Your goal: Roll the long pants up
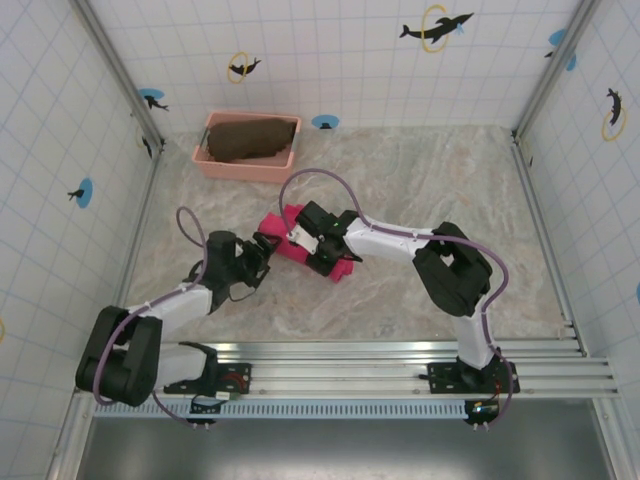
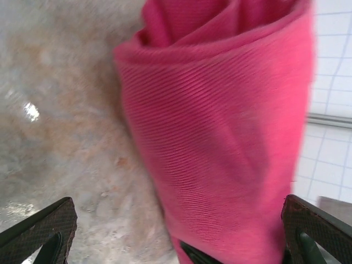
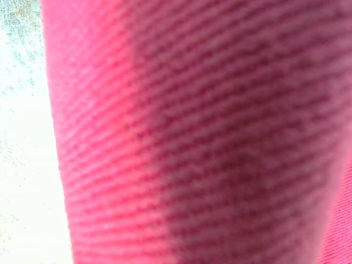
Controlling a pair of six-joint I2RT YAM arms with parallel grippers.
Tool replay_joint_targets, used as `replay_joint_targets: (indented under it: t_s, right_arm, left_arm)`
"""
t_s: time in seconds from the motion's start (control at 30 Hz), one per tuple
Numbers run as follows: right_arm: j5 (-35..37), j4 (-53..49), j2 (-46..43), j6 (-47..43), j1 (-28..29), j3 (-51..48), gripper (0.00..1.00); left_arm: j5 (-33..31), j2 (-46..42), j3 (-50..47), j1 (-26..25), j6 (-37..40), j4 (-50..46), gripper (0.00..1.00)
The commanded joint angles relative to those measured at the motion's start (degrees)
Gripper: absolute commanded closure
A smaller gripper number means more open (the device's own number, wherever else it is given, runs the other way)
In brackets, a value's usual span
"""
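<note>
The right gripper [image 1: 302, 243] covers much of the long pants [image 1: 281, 222] in the top view. It lies across the middle of the bundle, so the magenta cloth shows as one patch on its 11 o'clock side and a smaller corner on its 5 o'clock side. I cannot tell whether its jaws are clamped on the cloth or merely pressed against it, because the wrist body covers them from above. The right wrist view is a blurred, ribbed expanse of the pants [image 3: 192, 137], with a sliver of pale surface [image 3: 22, 137] along the 9 o'clock edge.

The bundle lies on the marbled surface [image 1: 420, 190], a little toward 9 o'clock from its centre.

The left gripper [image 1: 267, 246] meets the bundle from its 8 o'clock side with jaws wide apart. In the left wrist view its two dark textured fingers [image 2: 47, 225] stand in the bottom corners, cut off by the frame. Between them the pants [image 2: 220, 137] form a thick roll, with folded layers visible at 12 o'clock. Bare surface separates the roll from the 9 o'clock finger. Contact with the 3 o'clock finger is hard to judge. The roll's lower end runs out of frame, and a small dark part at 6 o'clock is too cropped to identify.

A pink basket [image 1: 245, 173] sits toward 11 o'clock on the surface, well apart from the pants. It holds a heaped dark brown cloth [image 1: 250, 138] that fills most of it.
</note>
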Motion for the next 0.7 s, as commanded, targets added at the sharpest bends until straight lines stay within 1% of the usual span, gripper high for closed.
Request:
replay_joint_targets:
  t_s: [0.0,0.23,0.4,0.6,0.67]
  right_arm:
    - [-8.0,-6.7,8.6,1.9,1.1,-4.4,1.00]
    - [-8.5,-7.5,9.4,2.0,3.5,-3.2,1.00]
    - [-9.0,-7.4,9.7,2.5,4.6,-2.9,1.00]
    - [-9.9,-7.5,10.3,2.5,4.9,-1.6,1.00]
    - [-10.1,-7.7,10.6,2.4,5.0,-0.9,1.00]
  left_arm:
    - [-3.0,3.4,-1.0,-1.5,-2.2,8.5,0.02]
    - [-6.6,12.5,1.1,-4.7,-2.8,19.8,0.02]
    - [-7.8,16.2,1.3,-5.8,-4.1,25.7,0.03]
    - [-8.2,16.1,2.4,-6.0,-3.5,25.3,0.03]
    - [-8.0,16.6,2.5,-6.0,-3.5,27.3,0.03]
